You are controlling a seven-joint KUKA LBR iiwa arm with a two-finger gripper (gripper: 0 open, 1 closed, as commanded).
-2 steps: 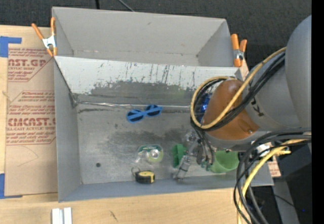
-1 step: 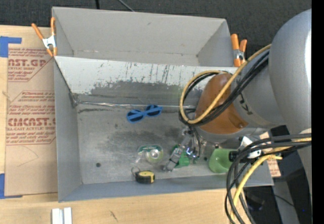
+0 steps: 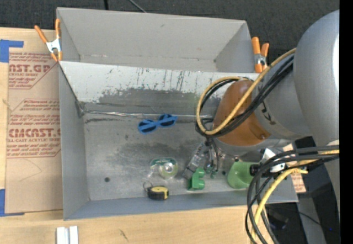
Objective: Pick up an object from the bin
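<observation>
Nearest thing: a small dark-green plastic block (image 3: pixel 196 183), lower middle of the frame, on the bin floor close to the near wall.
Gripper: the gripper (image 3: pixel 203 166) hangs right over that block's upper edge; whether it touches the block is unclear.
Grip state: spread or pressed together, I cannot tell from this angle.
Neighbours: 1 pale-green rounded plastic cup (image 3: pixel 239 176) just right of the block; 1 clear round plastic piece with a green tint (image 3: pixel 165 169) to the left; 1 small yellow-and-black tape measure (image 3: pixel 157 192) lower left, against the wall.
Farther off: a blue plastic figure-eight-shaped piece (image 3: pixel 157 123), well apart, towards the middle of the frame.
Risk 1: the block sits so near the grey metal bin (image 3: pixel 71 143) wall that a closing grip may push it against the wall or tip it instead of clamping it.
Risk 2: the cup lies close enough to be knocked or caught along with the block.
Risk 3: a shallow, off-centre hold could let the block slip during a lift.
Writing: nothing legible on the things in the bin; red print on the cardboard sheet (image 3: pixel 27 99) at the frame's left seems to read "CAST" and "ACRYLIC SHEET".
</observation>
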